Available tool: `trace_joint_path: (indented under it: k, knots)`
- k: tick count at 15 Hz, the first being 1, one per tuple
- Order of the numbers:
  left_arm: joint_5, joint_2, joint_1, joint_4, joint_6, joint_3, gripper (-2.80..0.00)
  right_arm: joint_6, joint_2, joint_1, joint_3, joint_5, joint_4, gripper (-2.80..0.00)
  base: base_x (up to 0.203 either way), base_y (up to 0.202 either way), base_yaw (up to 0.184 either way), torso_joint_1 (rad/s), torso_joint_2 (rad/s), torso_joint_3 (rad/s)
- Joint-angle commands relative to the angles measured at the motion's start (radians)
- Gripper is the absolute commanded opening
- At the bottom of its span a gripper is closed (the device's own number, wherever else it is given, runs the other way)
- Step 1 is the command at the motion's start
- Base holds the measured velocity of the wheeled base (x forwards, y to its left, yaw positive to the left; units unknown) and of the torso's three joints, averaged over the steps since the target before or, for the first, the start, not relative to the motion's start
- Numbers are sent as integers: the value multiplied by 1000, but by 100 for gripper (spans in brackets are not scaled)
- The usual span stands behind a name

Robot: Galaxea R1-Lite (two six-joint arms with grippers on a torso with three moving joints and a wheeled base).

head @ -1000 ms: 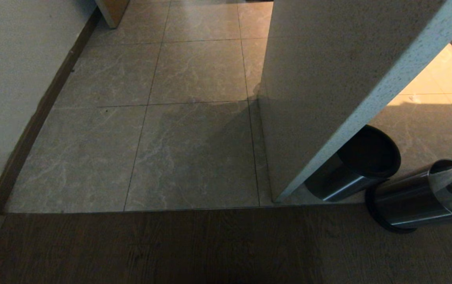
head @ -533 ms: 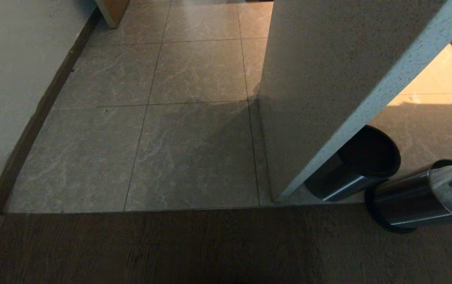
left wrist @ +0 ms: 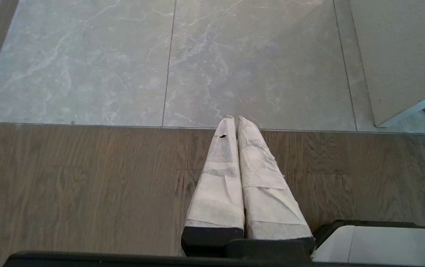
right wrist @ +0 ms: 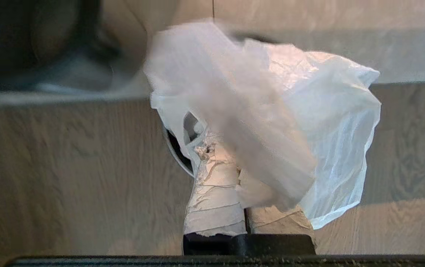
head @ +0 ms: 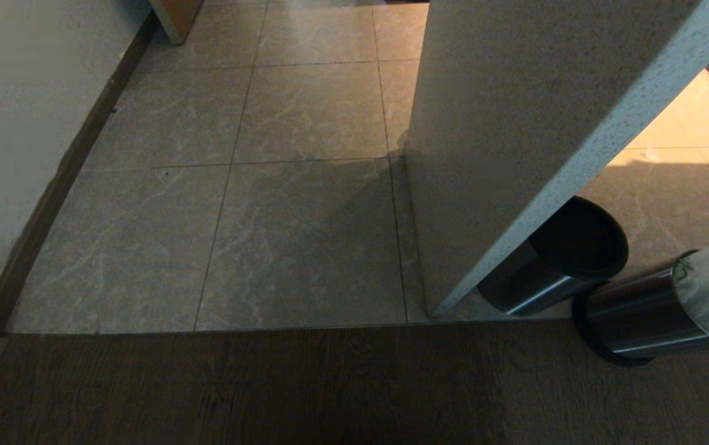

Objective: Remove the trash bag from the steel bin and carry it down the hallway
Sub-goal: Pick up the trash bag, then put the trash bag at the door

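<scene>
The right gripper (right wrist: 234, 163) is seen in the right wrist view with its wrapped fingers (right wrist: 214, 193) pressed together on the trash bag (right wrist: 271, 122), whose thin white plastic billows across the centre of that frame above the wood-look floor (right wrist: 67, 167). In the head view only a fold of the bag is caught at the right edge, draped over the mouth of the steel bin (head: 638, 318), which stands at the lower right beside a second, dark-lidded bin (head: 555, 262) and a white partition (head: 515, 123); neither arm appears there. The left gripper (left wrist: 234, 122) is shown closed on nothing, pointing at the seam where the wood floor meets the hallway (head: 267, 185) tiles. No writing can be read
</scene>
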Motion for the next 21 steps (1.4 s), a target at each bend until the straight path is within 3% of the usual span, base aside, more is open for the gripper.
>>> trace_joint_path:
  k: [1,9,16,21]
  knots:
    - [0,-1,0,-1,-1,1,-280,41,-136,-4,-1,3,27,-280,0,0,0,0,0,0]
    - [1,0,0,-1,-1,0,-280,246,-495,38,34,82,175,-280,0,0,0,0,0,0]
    - [0,0,0,-1,-1,0,-280,265,-726,49,142,99,303,-280,0,0,0,0,0,0]
    - [0,0,0,-1,-1,0,-280,267,-843,271,259,71,416,-280,0,0,0,0,0,0]
